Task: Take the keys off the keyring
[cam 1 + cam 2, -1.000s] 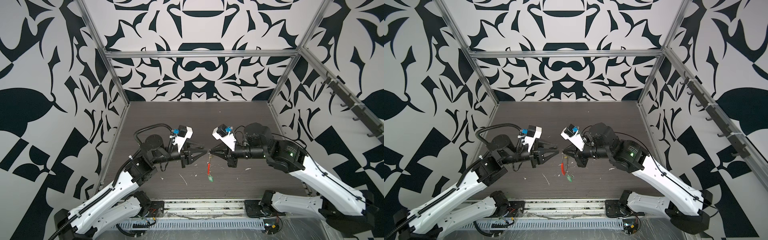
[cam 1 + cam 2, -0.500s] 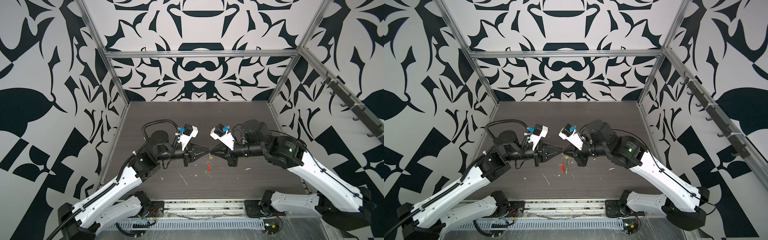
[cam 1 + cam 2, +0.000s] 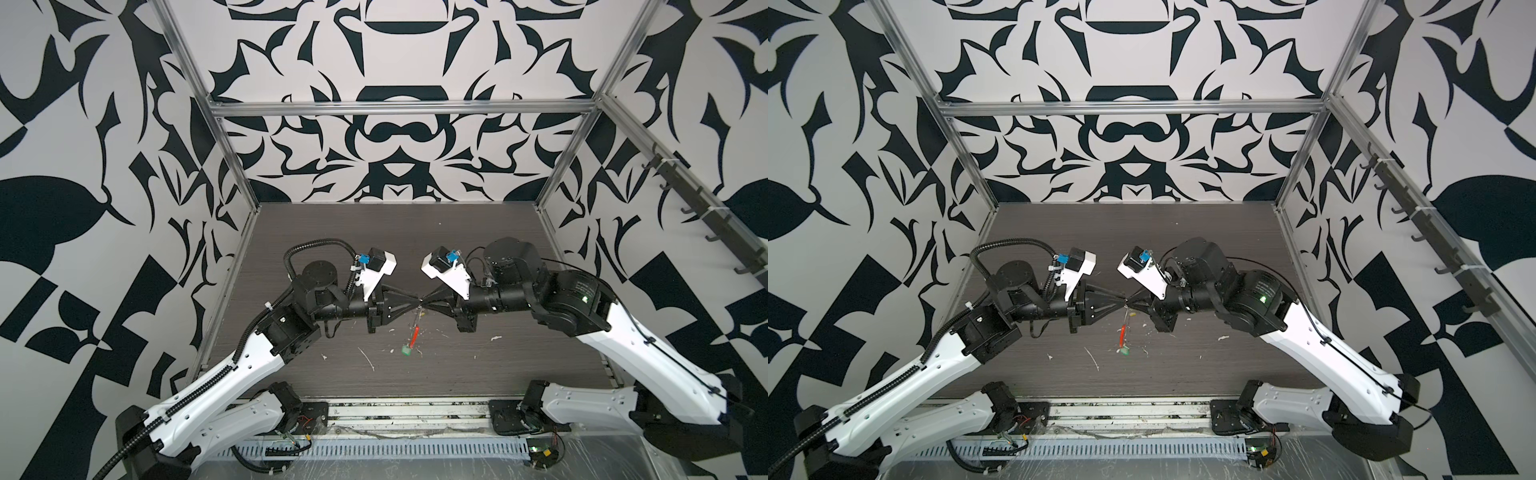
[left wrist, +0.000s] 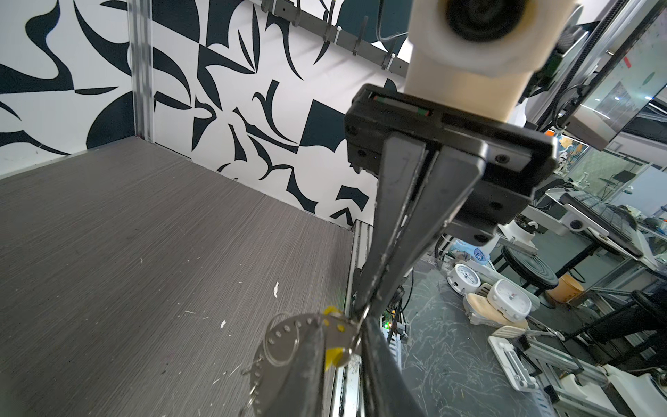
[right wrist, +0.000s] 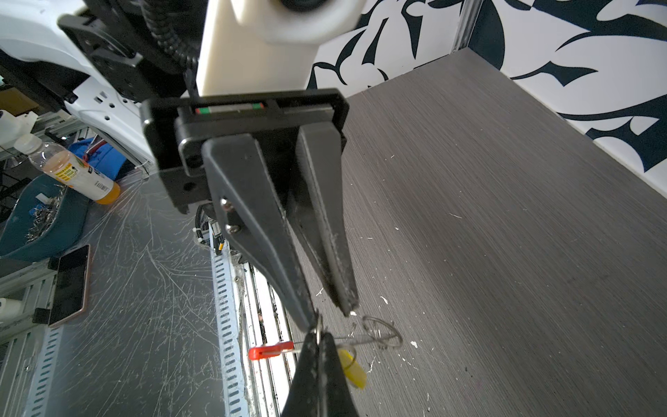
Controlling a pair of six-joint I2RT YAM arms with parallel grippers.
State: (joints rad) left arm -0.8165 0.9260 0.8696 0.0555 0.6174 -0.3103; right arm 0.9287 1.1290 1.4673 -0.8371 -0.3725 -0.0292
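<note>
Where your two arms meet tip to tip above the middle of the desk (image 3: 457,249), the right end effector (image 4: 361,313) is clamped tight on the thin wire of the keyring (image 3: 414,332). The left end effector (image 5: 330,317) faces it with only a narrow gap between its fingers, and one fingertip (image 5: 303,307) touches the wire. The keyring hangs from that pinch, with its red sleeve (image 5: 270,352) below the tips and the green tag (image 3: 406,351) lowest. The tag hangs clear of the desk. The key (image 4: 339,341), silver with a yellow cap, sits just beside the tips. White scraps (image 3: 368,357) dot the desk.
</note>
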